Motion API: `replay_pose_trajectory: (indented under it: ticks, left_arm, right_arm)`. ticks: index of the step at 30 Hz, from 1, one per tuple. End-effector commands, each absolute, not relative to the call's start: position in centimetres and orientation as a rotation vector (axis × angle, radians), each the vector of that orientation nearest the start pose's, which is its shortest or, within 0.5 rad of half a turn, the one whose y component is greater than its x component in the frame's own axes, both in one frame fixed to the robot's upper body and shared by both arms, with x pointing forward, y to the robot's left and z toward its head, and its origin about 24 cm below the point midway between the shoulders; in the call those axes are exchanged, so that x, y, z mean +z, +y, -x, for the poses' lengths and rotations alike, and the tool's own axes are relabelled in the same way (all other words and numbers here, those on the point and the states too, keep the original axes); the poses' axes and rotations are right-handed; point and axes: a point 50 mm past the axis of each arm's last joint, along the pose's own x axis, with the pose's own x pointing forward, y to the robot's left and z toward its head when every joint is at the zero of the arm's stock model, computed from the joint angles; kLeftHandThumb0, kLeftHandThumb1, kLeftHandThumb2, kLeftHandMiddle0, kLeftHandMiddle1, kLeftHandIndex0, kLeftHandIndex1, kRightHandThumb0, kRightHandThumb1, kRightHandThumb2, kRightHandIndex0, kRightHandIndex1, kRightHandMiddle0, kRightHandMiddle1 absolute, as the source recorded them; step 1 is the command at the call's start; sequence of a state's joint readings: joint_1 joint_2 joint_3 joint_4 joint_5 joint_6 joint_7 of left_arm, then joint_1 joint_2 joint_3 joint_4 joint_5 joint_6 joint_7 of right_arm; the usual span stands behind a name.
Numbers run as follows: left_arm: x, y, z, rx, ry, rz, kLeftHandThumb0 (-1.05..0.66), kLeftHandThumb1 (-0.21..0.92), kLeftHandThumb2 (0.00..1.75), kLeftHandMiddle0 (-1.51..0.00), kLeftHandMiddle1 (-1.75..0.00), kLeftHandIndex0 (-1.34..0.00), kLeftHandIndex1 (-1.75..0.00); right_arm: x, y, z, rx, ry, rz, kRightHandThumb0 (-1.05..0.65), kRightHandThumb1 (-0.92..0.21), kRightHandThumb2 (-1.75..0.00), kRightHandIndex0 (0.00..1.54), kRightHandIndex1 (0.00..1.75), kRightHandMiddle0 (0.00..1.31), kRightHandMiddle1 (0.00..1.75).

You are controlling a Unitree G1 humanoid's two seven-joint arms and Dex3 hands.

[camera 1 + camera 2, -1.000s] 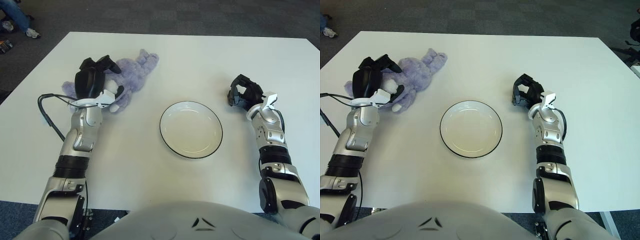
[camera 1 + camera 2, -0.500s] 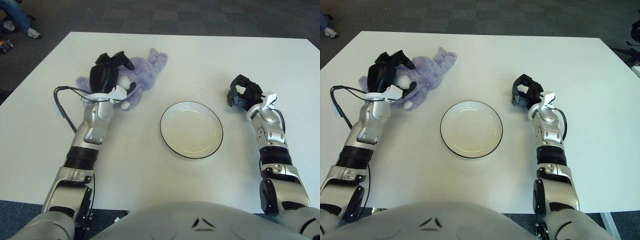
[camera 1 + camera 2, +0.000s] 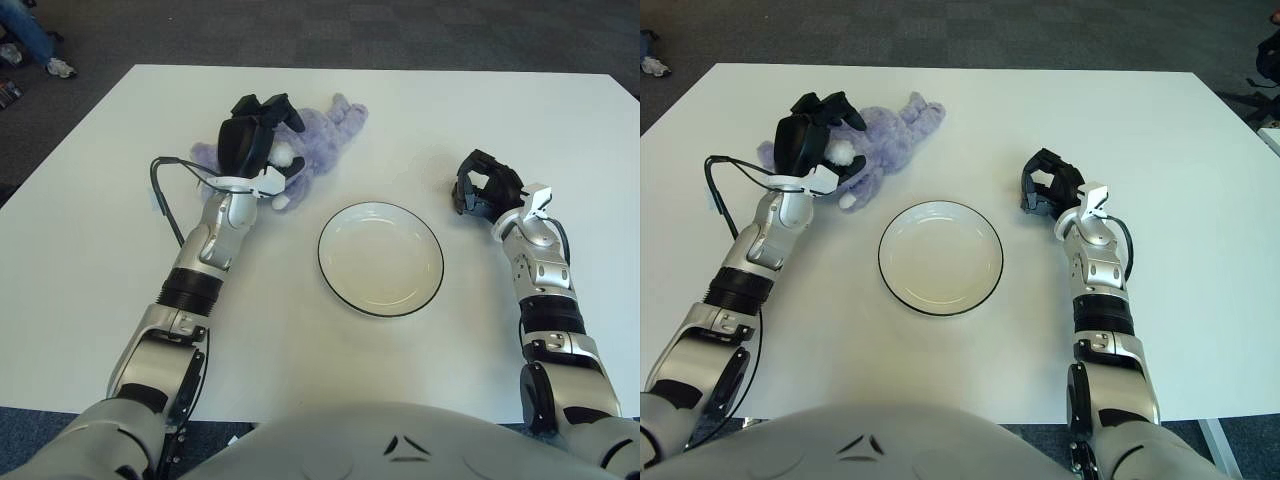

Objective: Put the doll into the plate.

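A soft purple doll (image 3: 315, 143) with white paws lies on the white table (image 3: 120, 250), up and to the left of the plate. My left hand (image 3: 252, 140) is closed over the doll's body, its dark fingers wrapped around the plush. The white plate (image 3: 381, 259) with a dark rim sits at the middle of the table with nothing in it. My right hand (image 3: 484, 188) shows to the right of the plate, fingers curled and holding nothing.
A black cable (image 3: 168, 200) loops off my left forearm above the table. Dark carpet (image 3: 330, 30) lies beyond the far table edge. A person's shoe (image 3: 58, 68) shows at the top left corner, off the table.
My left hand has carried the doll rightward, toward the plate, across both earlier moments. The right hand and the plate have stayed where they were.
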State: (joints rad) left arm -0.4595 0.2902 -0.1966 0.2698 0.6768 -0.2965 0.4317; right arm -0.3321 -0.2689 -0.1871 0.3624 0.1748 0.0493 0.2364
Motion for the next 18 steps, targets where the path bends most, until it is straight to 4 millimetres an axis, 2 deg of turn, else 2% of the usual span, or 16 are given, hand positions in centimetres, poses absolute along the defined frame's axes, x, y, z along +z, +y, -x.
replay_pose_trajectory:
  ticks: [1, 10, 18]
  left_arm:
    - [14.2, 12.7, -32.1, 0.080, -0.752, -0.895, -0.01, 0.07, 1.50, -0.75, -1.61, -0.75, -1.60]
    - [14.6, 11.2, -32.2, 0.049, -0.835, -0.885, -0.01, 0.06, 1.55, -0.72, -1.68, -0.72, -1.66]
    - [14.7, 10.2, -32.4, 0.028, -0.868, -0.899, -0.01, 0.06, 1.56, -0.72, -1.68, -0.72, -1.66]
  right_arm:
    - [5.2, -22.5, -30.7, 0.056, 0.106, 0.020, -0.46, -0.38, -1.24, 1.17, 1.75, 0.56, 1.75]
    - [5.6, -22.4, -30.6, 0.052, 0.083, 0.038, -0.46, -0.39, -1.23, 1.14, 1.75, 0.55, 1.75]
    - [7.4, -21.6, -30.4, 0.028, -0.048, 0.156, -0.45, -0.42, -1.19, 1.09, 1.75, 0.53, 1.75]
